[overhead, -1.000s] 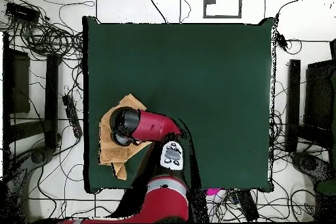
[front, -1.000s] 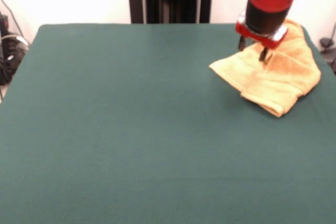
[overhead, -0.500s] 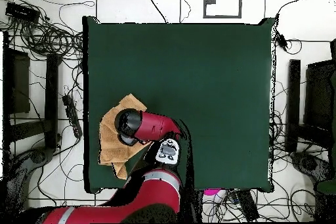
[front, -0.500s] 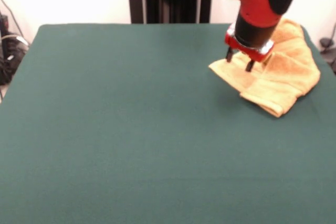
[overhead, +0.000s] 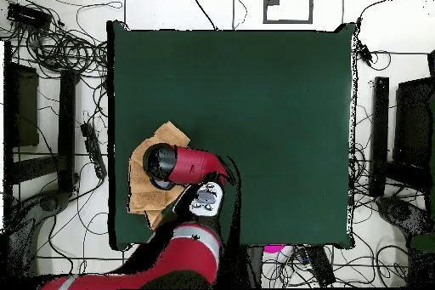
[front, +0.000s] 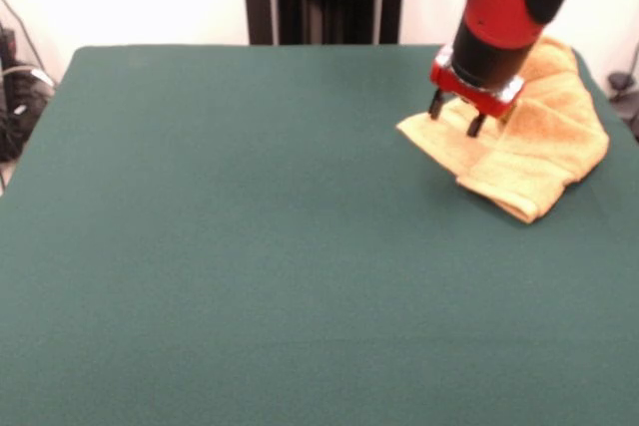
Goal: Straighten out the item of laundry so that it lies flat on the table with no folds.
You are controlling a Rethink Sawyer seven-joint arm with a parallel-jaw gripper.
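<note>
At the front view's upper right, the gripper (front: pixel 454 115) hangs with fingers parted, holding nothing, over the crumpled towel (front: pixel 529 147) on the table (front: pixel 250 246). No writing is legible.

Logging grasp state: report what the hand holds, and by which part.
Nothing. The hand is open, its two dark fingers apart above the left corner of the folded golden-orange terry towel, gripping no cloth.
</note>
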